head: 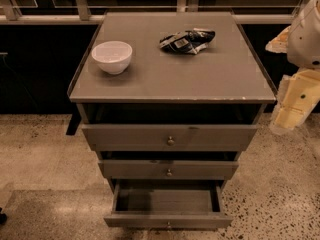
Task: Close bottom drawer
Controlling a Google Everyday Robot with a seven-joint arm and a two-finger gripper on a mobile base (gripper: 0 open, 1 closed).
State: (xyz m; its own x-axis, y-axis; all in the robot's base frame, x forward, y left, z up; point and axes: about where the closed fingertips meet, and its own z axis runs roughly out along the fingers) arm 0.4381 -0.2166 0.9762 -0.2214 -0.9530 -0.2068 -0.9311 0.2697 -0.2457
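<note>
The bottom drawer [167, 219] is the lowest and narrowest of three grey drawers, with a short flat front and a small brass knob [168, 225]. It is pulled far out, and its inside looks empty. My gripper [281, 124] hangs at the end of the white and yellowish arm [300, 96] at the right edge. It is beside the cabinet's top right corner, well above and right of the bottom drawer, and touches nothing.
The middle drawer [168, 170] and the top drawer [170, 136] each stand slightly open. On the grey cabinet top [170, 79] sit a white bowl [112, 56] and a dark snack bag [187, 40]. Speckled floor surrounds the cabinet, and a railing and dark window stand behind it.
</note>
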